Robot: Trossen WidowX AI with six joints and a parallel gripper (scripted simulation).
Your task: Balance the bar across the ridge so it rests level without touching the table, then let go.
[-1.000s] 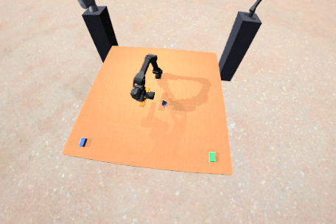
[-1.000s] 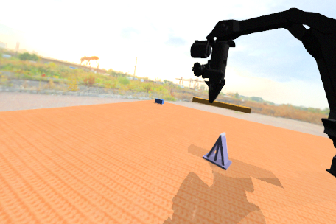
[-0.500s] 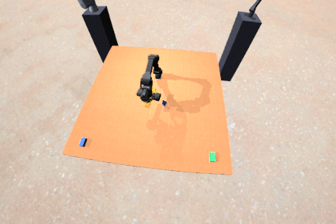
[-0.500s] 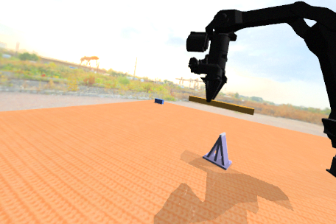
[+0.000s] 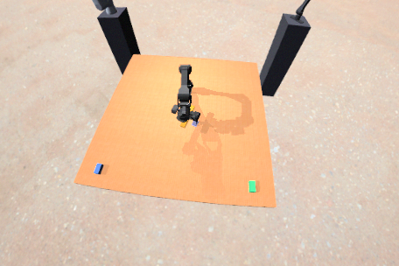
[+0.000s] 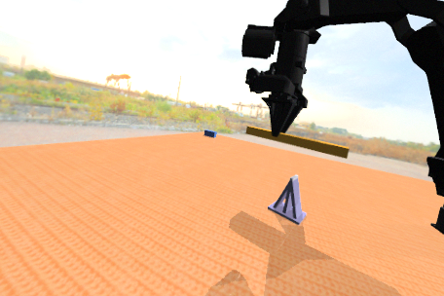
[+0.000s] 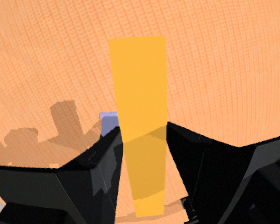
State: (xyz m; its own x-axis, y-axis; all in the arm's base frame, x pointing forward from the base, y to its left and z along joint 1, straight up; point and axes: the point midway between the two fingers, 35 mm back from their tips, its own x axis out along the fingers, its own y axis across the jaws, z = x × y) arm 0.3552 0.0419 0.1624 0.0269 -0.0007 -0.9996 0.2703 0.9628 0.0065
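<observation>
Outdoors, on bare gravel ground under a pale sky, lies a square orange table mat (image 5: 144, 151) with a fine grid pattern. A black jointed robot arm (image 6: 370, 8) reaches over the mat and points its black parallel-jaw gripper (image 6: 281, 127) straight down. The gripper is clamped on a long, flat yellow bar (image 6: 312, 142), gripping it nearer one end, so most of the bar's length extends to one side. The bar hangs in the air, nearly level, well above the mat and touching nothing else. A small lavender triangular ridge (image 6: 288, 201) stands upright on the mat below the bar. In the wrist view, the ridge (image 7: 109, 122) peeks out just beside the bar (image 7: 140, 116), partly hidden behind one gripper finger (image 7: 94, 178). Far from the ridge, a small blue block (image 5: 98, 168) and a small green block (image 5: 252, 185) sit near two mat corners. Two dark pillars (image 5: 118, 35) beside the mat carry other robot arms.
</observation>
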